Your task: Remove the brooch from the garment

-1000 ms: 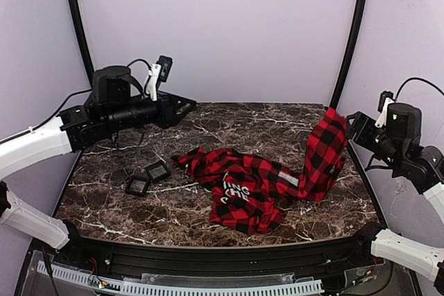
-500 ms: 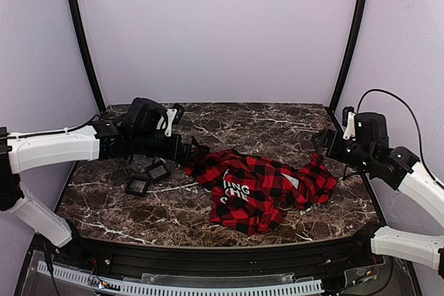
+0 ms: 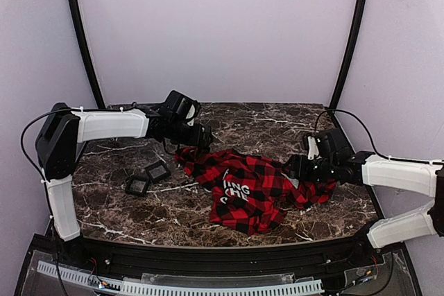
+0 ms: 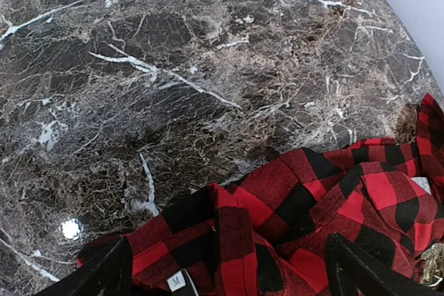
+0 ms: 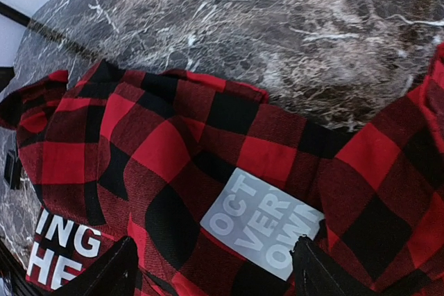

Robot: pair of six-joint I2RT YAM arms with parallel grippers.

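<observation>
1. Twice open: hovering with left gripper (image 4: 227, 246) and right gripper (image 5: 215, 244) splayed, garment (image 3: 250, 185) just beneath both.
2. No sighting of brooch; probably buried in folds below.
3. Flatten those first, then pinch.

On the garment (image 5: 159, 150), "OCT VER OWN" is read on a grey patch (image 5: 263, 223) just ahead of the right gripper (image 5: 215, 272). "ING HE" is printed left of it. "M" is marked on a white tag (image 4: 176, 281) by the left gripper (image 4: 229, 275).

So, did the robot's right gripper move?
Yes. The right gripper came down and leftward, away from the black corner post, lowering the garment onto the marble table.
</observation>
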